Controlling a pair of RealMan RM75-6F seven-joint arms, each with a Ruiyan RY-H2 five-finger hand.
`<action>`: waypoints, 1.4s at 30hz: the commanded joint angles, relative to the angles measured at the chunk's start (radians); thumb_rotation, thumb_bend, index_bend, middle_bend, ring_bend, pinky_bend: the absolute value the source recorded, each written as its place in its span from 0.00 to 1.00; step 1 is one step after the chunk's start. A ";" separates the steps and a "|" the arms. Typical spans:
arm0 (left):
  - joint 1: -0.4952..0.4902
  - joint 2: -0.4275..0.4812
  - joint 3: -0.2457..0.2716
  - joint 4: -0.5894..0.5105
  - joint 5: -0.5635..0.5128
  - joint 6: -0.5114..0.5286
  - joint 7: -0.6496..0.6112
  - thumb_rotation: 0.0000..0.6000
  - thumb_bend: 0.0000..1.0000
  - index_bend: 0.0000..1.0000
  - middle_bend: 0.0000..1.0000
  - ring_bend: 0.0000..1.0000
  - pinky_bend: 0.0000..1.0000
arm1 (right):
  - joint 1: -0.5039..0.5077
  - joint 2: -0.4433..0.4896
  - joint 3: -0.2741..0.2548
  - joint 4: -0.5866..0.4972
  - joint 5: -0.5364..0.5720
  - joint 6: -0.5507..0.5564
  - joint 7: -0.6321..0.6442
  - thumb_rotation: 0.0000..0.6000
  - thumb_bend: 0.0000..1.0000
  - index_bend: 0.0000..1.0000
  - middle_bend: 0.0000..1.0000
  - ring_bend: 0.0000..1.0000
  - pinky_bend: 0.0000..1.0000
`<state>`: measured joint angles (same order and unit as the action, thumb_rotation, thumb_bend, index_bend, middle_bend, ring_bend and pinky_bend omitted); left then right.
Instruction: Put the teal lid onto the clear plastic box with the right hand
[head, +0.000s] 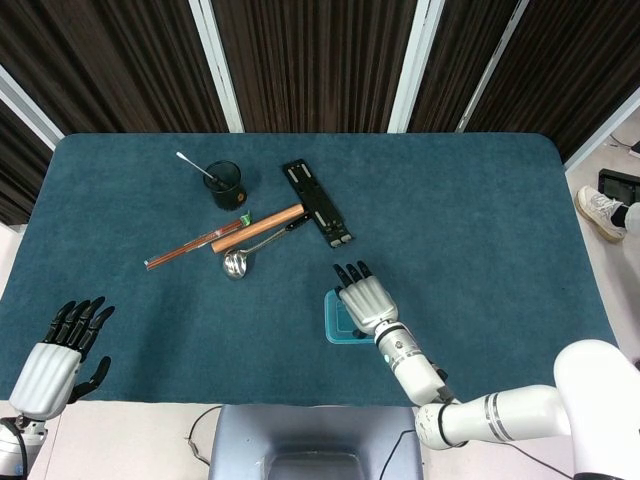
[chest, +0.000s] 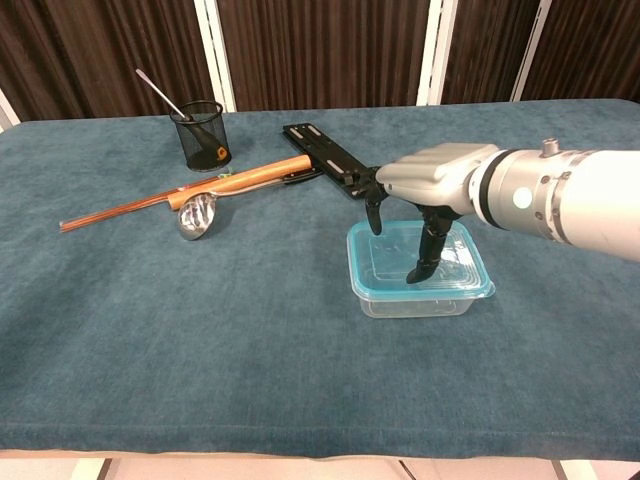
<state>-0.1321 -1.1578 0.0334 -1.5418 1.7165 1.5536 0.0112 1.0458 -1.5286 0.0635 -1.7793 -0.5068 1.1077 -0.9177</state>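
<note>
The clear plastic box (chest: 415, 303) stands on the table's near middle, with the teal lid (chest: 462, 286) lying flat on top of it. My right hand (chest: 432, 176) hovers palm down over the box, fingers stretched out, and its thumb points down with the tip touching the lid's top. It grips nothing. In the head view the right hand (head: 366, 300) covers most of the lid (head: 334, 326). My left hand (head: 58, 355) hangs at the table's near left corner, fingers spread and holding nothing.
A black mesh cup (chest: 204, 135) with a stick in it stands at the back left. In front of it lie a wooden-handled tool (chest: 240, 180), a metal ladle (chest: 196, 217) and thin rods (chest: 115, 213). A black rail (chest: 325, 152) lies just behind the box.
</note>
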 joint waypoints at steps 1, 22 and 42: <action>0.000 0.000 0.000 0.000 -0.001 0.000 0.000 1.00 0.44 0.00 0.00 0.00 0.06 | 0.001 -0.001 0.000 0.000 0.002 -0.001 -0.001 1.00 0.19 0.47 0.08 0.05 0.08; 0.000 0.001 0.000 0.000 -0.001 0.000 -0.002 1.00 0.44 0.00 0.00 0.00 0.06 | 0.010 -0.014 -0.003 0.017 0.028 -0.004 -0.021 1.00 0.20 0.46 0.08 0.05 0.08; 0.000 0.001 -0.001 0.002 -0.003 0.001 -0.005 1.00 0.44 0.00 0.00 0.00 0.06 | 0.009 -0.031 -0.014 0.045 0.025 -0.017 -0.022 1.00 0.20 0.47 0.08 0.05 0.08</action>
<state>-0.1323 -1.1565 0.0318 -1.5398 1.7137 1.5543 0.0059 1.0545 -1.5594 0.0498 -1.7339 -0.4820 1.0912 -0.9398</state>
